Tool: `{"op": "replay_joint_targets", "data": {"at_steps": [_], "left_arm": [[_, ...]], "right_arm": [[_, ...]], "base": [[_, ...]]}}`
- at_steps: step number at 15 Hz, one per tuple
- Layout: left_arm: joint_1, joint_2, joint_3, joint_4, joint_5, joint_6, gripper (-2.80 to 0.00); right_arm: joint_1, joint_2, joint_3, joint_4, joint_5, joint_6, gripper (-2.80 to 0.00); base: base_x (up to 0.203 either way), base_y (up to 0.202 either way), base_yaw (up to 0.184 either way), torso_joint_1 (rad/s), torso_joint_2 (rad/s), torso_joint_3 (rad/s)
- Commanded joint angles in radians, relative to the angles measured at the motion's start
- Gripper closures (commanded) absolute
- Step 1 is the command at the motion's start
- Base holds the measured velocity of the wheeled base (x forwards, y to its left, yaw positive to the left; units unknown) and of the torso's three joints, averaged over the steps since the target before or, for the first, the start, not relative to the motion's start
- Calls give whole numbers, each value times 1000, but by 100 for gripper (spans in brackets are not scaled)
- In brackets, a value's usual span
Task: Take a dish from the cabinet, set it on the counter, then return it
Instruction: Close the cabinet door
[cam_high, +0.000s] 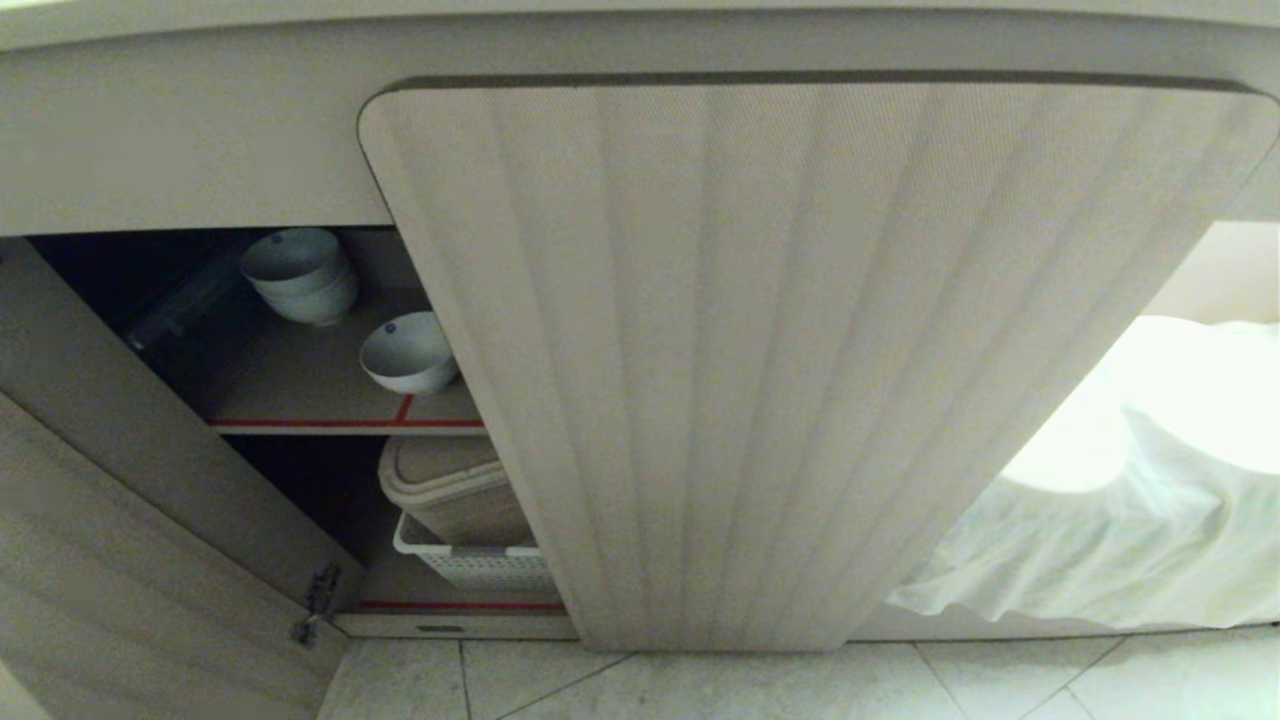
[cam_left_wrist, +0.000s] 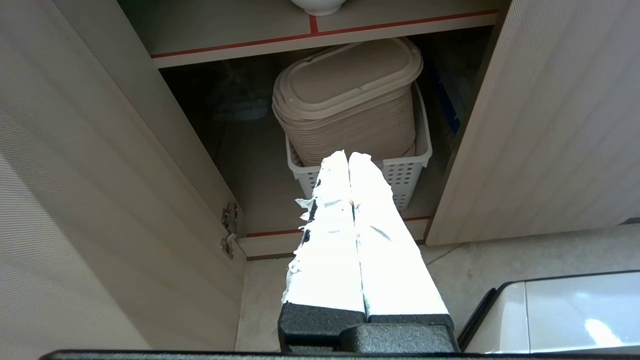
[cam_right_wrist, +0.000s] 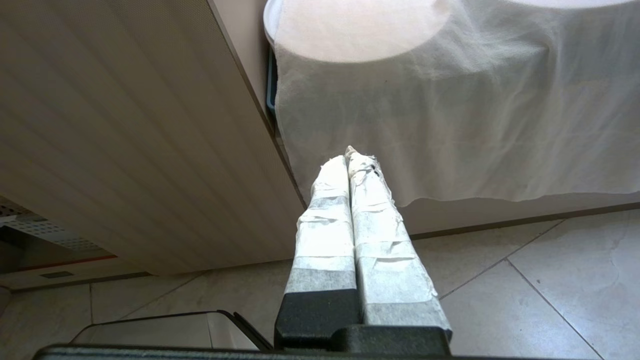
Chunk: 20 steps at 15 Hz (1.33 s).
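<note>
We see a beige lidded bin (cam_high: 455, 490) standing in a white basket (cam_high: 480, 565), with a white cloth (cam_high: 1120, 520) well apart from it.

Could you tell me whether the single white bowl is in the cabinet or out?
In: the bowl sits upright on the cabinet's upper shelf.

Left gripper (cam_left_wrist: 348, 155), right gripper (cam_right_wrist: 348, 152): empty, closed.

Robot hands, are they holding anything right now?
No. The left gripper and right gripper are both shut on nothing. The dish sits on the cabinet shelf.
</note>
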Motion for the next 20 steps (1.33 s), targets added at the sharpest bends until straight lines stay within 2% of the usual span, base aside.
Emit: {"op": "replay_joint_targets", "data": {"at_steps": [1, 14, 20], "left_arm": [[0, 0, 0, -1, 0, 1, 0], [0, 0, 0, -1, 4, -2, 0], [0, 1, 0, -1, 6, -27, 0]], "right_arm": [[0, 0, 0, 0, -1, 1, 0], [0, 0, 0, 0, -1, 1, 0], [0, 0, 0, 0, -1, 1, 0]], "base": [[0, 0, 0, 0, 0, 0], [0, 0, 0, 0, 0, 0], [0, 0, 0, 0, 0, 0]]}}
